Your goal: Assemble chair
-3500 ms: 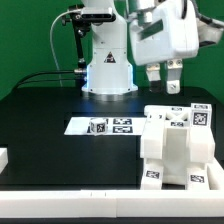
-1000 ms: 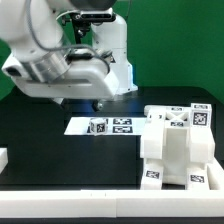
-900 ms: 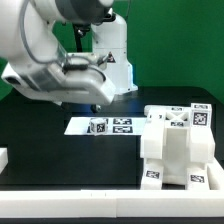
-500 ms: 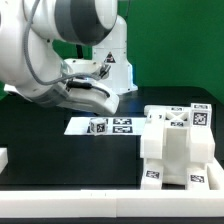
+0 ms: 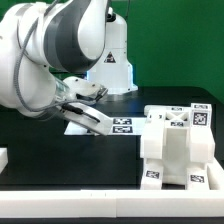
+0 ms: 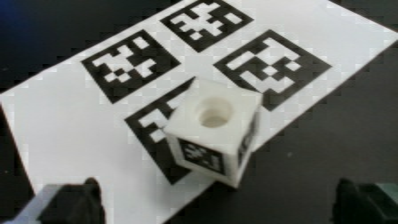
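Observation:
A small white block [image 6: 214,125] with a round hole in its top and a black-and-white tag on its side stands on the marker board [image 6: 71,110]. My gripper [image 6: 222,203] hovers over it, open, with nothing between the dark fingertips [image 6: 71,202]; the block sits just beyond the gap. In the exterior view my hand [image 5: 92,117] hangs low over the marker board [image 5: 126,127] and hides the small block. The partly built chair [image 5: 176,146], a chunky white tagged body, stands at the exterior view's right, apart from my gripper.
A low white rail [image 5: 70,194] runs along the table's front edge, and a short white piece [image 5: 3,158] lies at the exterior view's left edge. My arm's base [image 5: 116,72] stands at the back. My bent arm fills the exterior view's upper left.
The arm has swung from the exterior view's upper right across to the left and come down over the marker board and the small block. The jaws have stayed open.

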`<state>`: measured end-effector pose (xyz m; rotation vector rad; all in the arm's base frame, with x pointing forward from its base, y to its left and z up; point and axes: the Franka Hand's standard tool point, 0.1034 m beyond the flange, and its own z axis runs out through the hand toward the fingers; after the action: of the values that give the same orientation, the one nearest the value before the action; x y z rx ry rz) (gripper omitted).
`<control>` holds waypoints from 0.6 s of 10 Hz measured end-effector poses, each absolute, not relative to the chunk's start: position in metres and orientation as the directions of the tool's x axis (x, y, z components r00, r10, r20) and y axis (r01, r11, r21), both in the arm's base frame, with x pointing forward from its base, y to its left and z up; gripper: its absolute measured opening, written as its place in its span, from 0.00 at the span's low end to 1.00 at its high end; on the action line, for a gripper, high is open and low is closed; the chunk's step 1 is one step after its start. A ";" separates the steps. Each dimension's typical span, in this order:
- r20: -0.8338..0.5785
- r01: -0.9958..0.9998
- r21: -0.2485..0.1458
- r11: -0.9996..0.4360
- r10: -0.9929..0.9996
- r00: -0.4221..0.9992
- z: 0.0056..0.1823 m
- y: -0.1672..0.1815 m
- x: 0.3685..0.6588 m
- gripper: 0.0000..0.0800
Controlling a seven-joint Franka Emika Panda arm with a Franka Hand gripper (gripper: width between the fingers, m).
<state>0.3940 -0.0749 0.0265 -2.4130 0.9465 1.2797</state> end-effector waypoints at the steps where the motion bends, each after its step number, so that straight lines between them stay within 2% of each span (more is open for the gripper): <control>1: -0.809 -0.649 0.079 -0.756 -0.429 0.402 0.026 -0.076 0.394 0.81; 3: -0.820 -0.699 0.089 -0.710 -0.450 0.353 0.019 -0.075 0.382 0.81; 4: -0.826 -0.721 0.112 -0.683 -0.468 0.315 0.013 -0.073 0.369 0.81; 6: -0.840 -0.765 0.131 -0.631 -0.480 0.252 0.006 -0.062 0.353 0.81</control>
<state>0.3529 -0.0621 0.0064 -2.2246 1.1498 1.3223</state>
